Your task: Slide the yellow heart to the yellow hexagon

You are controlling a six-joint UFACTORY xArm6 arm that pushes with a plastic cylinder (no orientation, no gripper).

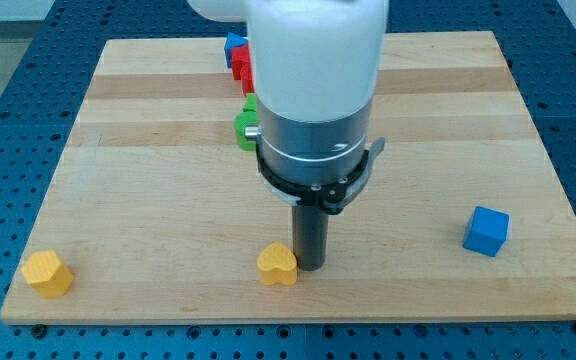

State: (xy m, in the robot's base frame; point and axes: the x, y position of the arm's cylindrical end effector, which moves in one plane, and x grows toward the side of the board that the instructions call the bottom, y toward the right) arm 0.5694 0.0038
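Observation:
The yellow heart (277, 265) lies near the board's bottom edge, a little left of centre. My tip (311, 265) stands right beside it on its right side, touching or almost touching it. The yellow hexagon (47, 273) sits at the board's bottom left corner, far to the left of the heart. The rod comes down from the arm's big white and grey body (315, 90), which covers the board's top centre.
A blue cube (486, 231) lies at the right. A green block (247, 125), a red block (240, 70) and a blue block (234, 46) sit at the top centre, partly hidden behind the arm. The wooden board (148, 180) ends just below the heart.

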